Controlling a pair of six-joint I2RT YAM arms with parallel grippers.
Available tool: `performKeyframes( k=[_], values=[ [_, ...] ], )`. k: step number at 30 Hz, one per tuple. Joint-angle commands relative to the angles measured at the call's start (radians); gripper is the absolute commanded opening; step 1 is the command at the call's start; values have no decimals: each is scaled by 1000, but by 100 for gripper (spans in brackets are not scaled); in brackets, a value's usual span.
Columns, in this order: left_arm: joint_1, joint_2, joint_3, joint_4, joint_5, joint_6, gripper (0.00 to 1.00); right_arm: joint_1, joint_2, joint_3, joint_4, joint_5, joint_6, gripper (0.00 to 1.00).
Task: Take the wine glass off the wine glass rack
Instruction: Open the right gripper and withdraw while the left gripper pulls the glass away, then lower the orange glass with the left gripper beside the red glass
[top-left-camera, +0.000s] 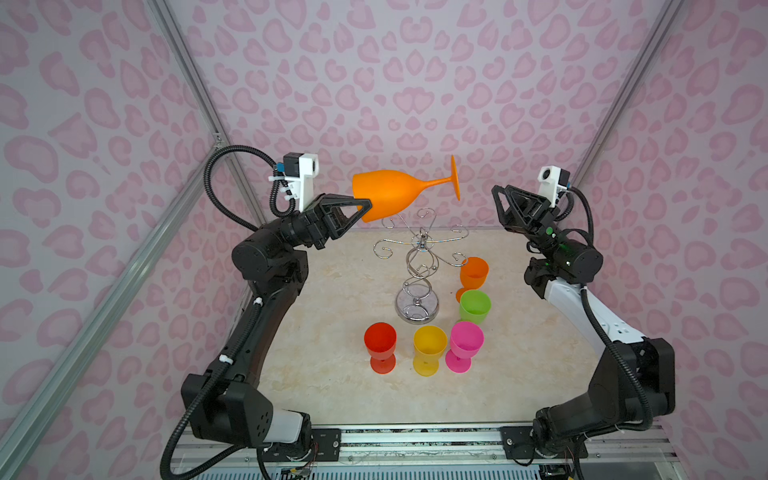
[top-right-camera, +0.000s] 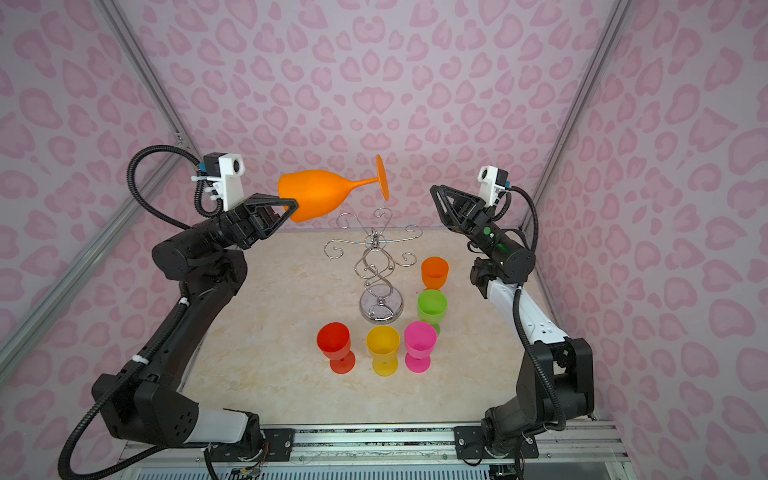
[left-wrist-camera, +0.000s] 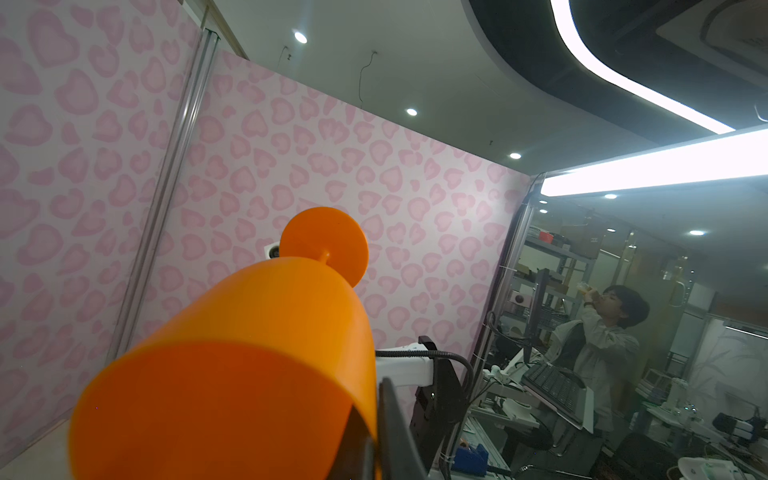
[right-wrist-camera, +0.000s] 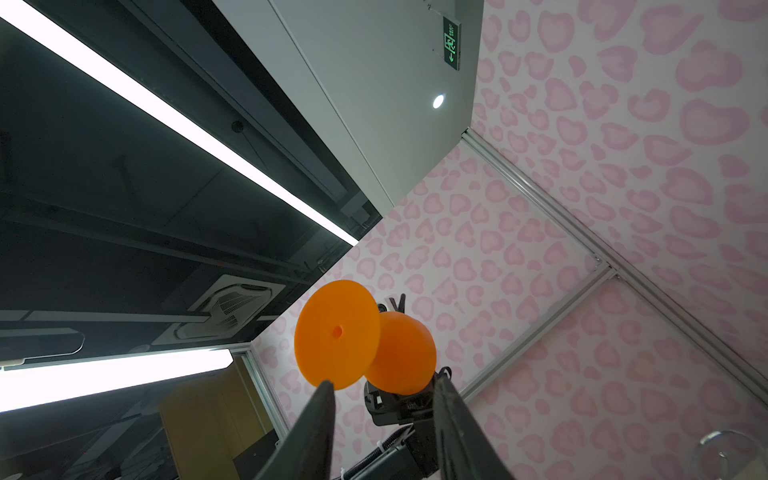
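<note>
- I work in a robot lab cell. Pink heart-patterned wall panels (top-left-camera: 415, 83) on silver aluminium frame posts (top-left-camera: 193, 83) box in my beige marble-look table (top-left-camera: 332, 386).
- My left arm (top-left-camera: 266, 316) and right arm (top-left-camera: 582, 307) are mounted on a slotted aluminium rail (top-left-camera: 415, 440) at the table's front edge.
- In the left wrist view, beyond a clear side pane (left-wrist-camera: 685, 270), I see metal storage shelves (left-wrist-camera: 557, 266), a black keyboard (left-wrist-camera: 552, 384) and a person in a pale jacket (left-wrist-camera: 602, 345) drinking.
- In the right wrist view, overhead, there are a long white strip light (right-wrist-camera: 187, 120), a square ceiling air-conditioning unit (right-wrist-camera: 232, 309) and a green exit sign (right-wrist-camera: 451, 43).
</note>
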Motion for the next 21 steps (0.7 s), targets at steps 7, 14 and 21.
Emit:
performKeyframes(
  k=[7, 14, 21],
  values=[
    [73, -323, 68, -1374, -450, 960, 2, -138, -344, -105, -1036, -79, -749, 40],
    [72, -477, 90, -1843, -867, 1067, 2, -210, -515, -22, -1793, 174, -1292, 39],
    [73, -609, -12, -1993, -1185, 1116, 2, -292, -536, -125, -1755, 131, -1238, 39]
  ],
)
